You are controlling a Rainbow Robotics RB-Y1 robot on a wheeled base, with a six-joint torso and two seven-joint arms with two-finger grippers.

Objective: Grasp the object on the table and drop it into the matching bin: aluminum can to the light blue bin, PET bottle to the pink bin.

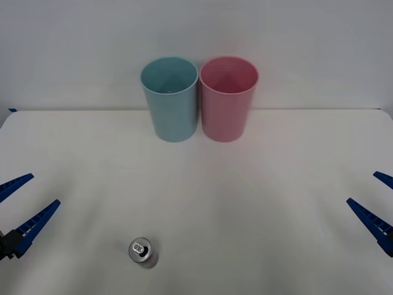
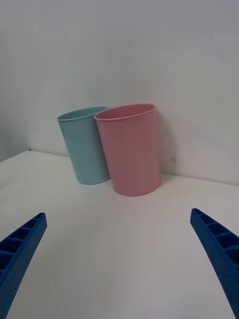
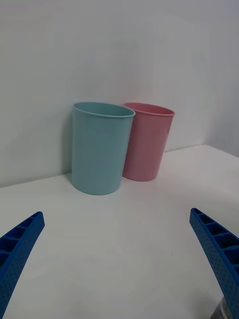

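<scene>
The aluminum can [image 1: 143, 252] stands up on the white table [image 1: 258, 209]. Its shiny top faces up. It is well in front of the light blue bin [image 1: 170, 98], near the front edge of the table. Nothing touches the can.

The light blue bin stands at the back of the table. The pink bin [image 1: 228, 98] stands right beside it, on its right side. The two bins look like they touch or almost touch. Both stand up straight.

The left gripper [image 1: 21, 203] is far to the left of the light blue bin and in front of it. Its blue fingers are spread wide and hold nothing. The right gripper [image 1: 379, 201] is far to the right of the light blue bin, past the pink bin. Its fingers are spread wide too, with nothing between them.
</scene>
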